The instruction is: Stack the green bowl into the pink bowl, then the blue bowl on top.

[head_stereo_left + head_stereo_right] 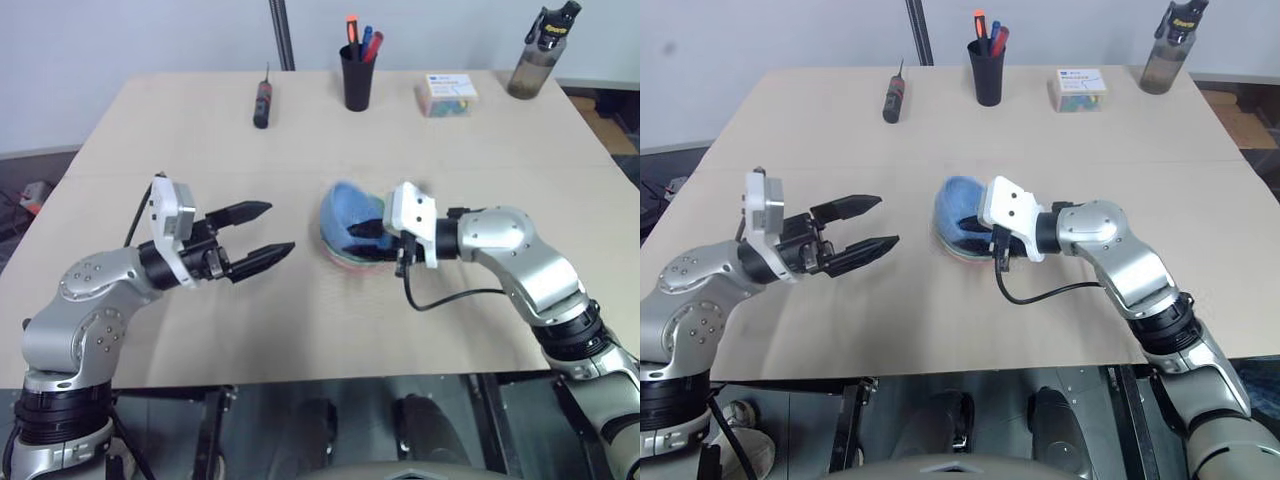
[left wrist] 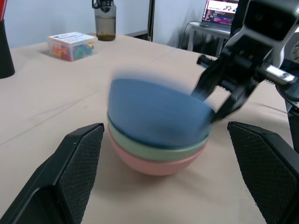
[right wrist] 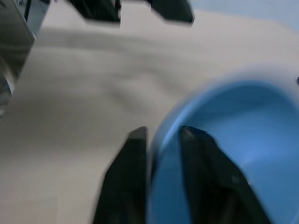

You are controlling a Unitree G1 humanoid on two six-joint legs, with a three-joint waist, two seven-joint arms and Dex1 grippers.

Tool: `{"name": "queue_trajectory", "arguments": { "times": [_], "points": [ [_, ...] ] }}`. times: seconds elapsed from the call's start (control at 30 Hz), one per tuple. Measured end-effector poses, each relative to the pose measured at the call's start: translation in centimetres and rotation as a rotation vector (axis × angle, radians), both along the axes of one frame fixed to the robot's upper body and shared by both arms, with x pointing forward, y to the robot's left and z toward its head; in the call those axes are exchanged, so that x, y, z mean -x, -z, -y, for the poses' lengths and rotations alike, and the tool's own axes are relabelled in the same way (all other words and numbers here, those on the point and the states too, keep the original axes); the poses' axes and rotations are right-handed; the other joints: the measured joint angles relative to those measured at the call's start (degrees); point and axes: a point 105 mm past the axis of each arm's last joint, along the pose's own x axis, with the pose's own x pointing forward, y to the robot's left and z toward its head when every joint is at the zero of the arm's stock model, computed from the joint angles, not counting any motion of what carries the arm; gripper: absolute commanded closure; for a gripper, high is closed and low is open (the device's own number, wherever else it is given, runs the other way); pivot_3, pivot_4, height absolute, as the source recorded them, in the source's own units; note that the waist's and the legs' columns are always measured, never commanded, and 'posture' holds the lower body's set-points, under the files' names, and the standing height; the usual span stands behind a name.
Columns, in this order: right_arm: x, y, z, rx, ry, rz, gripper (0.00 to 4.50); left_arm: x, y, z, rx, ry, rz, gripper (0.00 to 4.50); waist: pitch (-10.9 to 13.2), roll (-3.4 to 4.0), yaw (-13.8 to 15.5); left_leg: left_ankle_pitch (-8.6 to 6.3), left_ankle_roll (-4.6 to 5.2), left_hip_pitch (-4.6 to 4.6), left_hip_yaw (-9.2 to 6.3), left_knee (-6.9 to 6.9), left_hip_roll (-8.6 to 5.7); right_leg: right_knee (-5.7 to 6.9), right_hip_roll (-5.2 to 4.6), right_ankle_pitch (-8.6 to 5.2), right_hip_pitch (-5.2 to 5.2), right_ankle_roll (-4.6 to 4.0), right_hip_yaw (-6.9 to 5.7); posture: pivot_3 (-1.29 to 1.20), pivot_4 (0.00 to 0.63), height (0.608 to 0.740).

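Now, near to far:

Left pincer (image 1: 262, 232): spread wide and holding nothing, hovering over the near left of the bench (image 1: 300, 330), aimed right toward the bowls and well apart from them.

Right pincer (image 3: 161, 135): at the right side of the stack, 1 finger outside and 1 inside the rim of the blue bowl (image 2: 156, 112). Whether it grips the rim or has let go, I cannot tell; the fingers look close to the wall on both sides.

Pink bowl (image 2: 156, 165): at the bottom, resting on the bench near its middle.

Green bowl (image 2: 140, 144): nested inside the pink bowl, only a band of its rim showing.

Blue bowl: on top, but tilted, its left edge raised, and blurred, so it looks not yet settled.

Progress: step 1 looks done, green in pink. Step 2 is nearly done; what remains, by my reading, is for the blue bowl to sit level and the right pincer to come clear.

Far edge: a screwdriver (image 1: 262, 103), a black pen cup (image 1: 357, 75), a small box (image 1: 447, 95) and a bottle (image 1: 540, 55), left to right, all well apart from the stack.
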Motion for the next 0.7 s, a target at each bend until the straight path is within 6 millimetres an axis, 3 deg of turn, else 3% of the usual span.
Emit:
{"name": "queue_trajectory", "arguments": {
  "times": [0.17, 0.33, 0.57, 0.7],
  "points": [
    [-0.7, 0.3, 1.5, 0.015, 0.048, -0.015, 0.04, 0.1, 0.4, -0.3, -0.023, -0.013, -0.012, 0.0, 0.0, 0.0, 0.0, 0.0, 0.0, -0.01, -0.02, 0.0, 0.02, 0.01, 0.02, 0.0, -0.01, 0.0, -0.01, 0.0, 0.15, 0.74],
    [-0.1, -1.6, 5.6, -0.086, 0.175, -0.024, 0.04, 0.2, 1.6, -0.8, -0.068, -0.063, -0.037, 0.0, 0.0, 0.0, 0.75, -0.01, 0.02, -0.04, -0.03, -0.03, 0.02, -0.03, -0.01, 0.0, -0.01, 0.0, -0.01, 0.0, 0.15, 0.74],
    [4.8, -1.6, 15.4, -0.101, 0.457, -0.118, 0.04, 0.4, 2.9, -1.2, -0.107, -0.068, -0.066, 0.0, 0.0, 0.0, 2.2, -0.18, 0.3, 0.05, 0.01, -0.03, 0.02, -0.09, -0.06, -0.01, 0.13, 0.0, -0.02, 0.0, 0.15, 0.74],
    [6.3, -2.4, 17.2, -0.09, 0.507, -0.116, 0.04, 0.4, 3.1, -1.5, -0.127, -0.052, -0.081, 0.0, -0.03, 0.03, 1.64, -0.18, 0.31, 0.23, 0.03, -0.03, 0.12, -0.03, 0.06, -0.01, 0.25, -0.01, -0.01, 0.0, 0.15, 0.74]
  ]
}}
